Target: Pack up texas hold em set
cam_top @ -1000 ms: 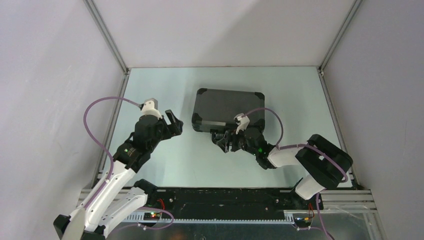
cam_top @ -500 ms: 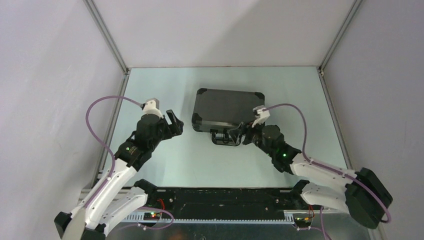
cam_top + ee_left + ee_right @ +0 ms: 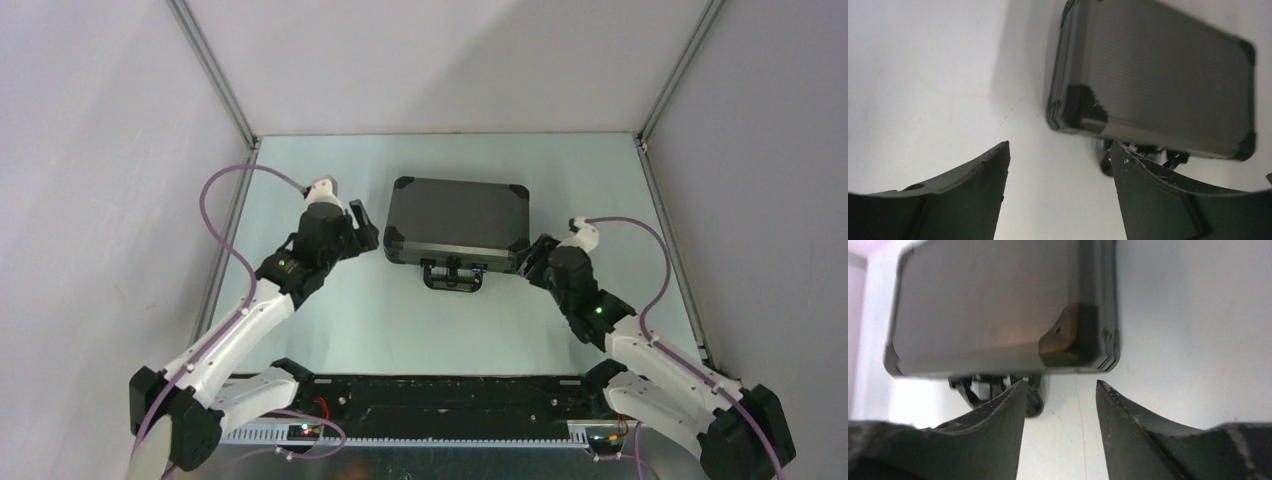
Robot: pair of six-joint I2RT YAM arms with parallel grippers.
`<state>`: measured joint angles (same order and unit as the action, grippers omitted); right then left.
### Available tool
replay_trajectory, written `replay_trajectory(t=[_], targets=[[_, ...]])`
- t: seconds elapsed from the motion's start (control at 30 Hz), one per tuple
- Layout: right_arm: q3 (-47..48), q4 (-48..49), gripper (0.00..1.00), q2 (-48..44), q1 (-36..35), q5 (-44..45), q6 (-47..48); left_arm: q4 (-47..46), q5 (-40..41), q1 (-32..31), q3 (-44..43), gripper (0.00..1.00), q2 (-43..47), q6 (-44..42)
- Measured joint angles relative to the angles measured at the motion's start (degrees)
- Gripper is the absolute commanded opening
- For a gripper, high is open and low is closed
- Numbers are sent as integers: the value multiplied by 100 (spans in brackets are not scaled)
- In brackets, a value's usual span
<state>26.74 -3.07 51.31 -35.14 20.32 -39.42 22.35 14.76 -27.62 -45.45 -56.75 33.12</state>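
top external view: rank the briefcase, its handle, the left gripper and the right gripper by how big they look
1. briefcase: clearly largest.
2. left gripper and right gripper: look alike, not ranked.
3. handle: slimmest, but close to the grippers, so unsure.

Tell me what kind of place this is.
Probably a robot test cell in a lab: white panels on aluminium framing enclose a pale table, two robot arms are bolted at its near edge, and a closed black briefcase lies on it.
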Motion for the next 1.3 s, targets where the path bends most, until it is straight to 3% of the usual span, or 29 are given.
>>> replay_trajectory(t=[0.13, 0.3, 0.43, 0.6, 0.9, 1.3], targets=[[0, -105, 53, -389, 490, -90, -138, -402, -57, 4, -420, 74, -398, 7], [-15, -2, 53, -234, 426, -682, -142, -839, -317, -2, -98, 74, -450, 79], [-107, 577, 55, 321, -284, -988, -101, -846, -503, -13, 564, 76, -267, 146], [-133, 1386, 52, 1226, -872, -949, -332, -573, -605, -13, 776, 78, 404, 133], [-61, 2813, 49, 3042, -1032, -953, -555, -136, -599, -13, 673, 79, 1414, 35], [380, 3807, 49, 4105, -1123, -894, -555, 271, -568, -13, 662, 80, 1580, -68]])
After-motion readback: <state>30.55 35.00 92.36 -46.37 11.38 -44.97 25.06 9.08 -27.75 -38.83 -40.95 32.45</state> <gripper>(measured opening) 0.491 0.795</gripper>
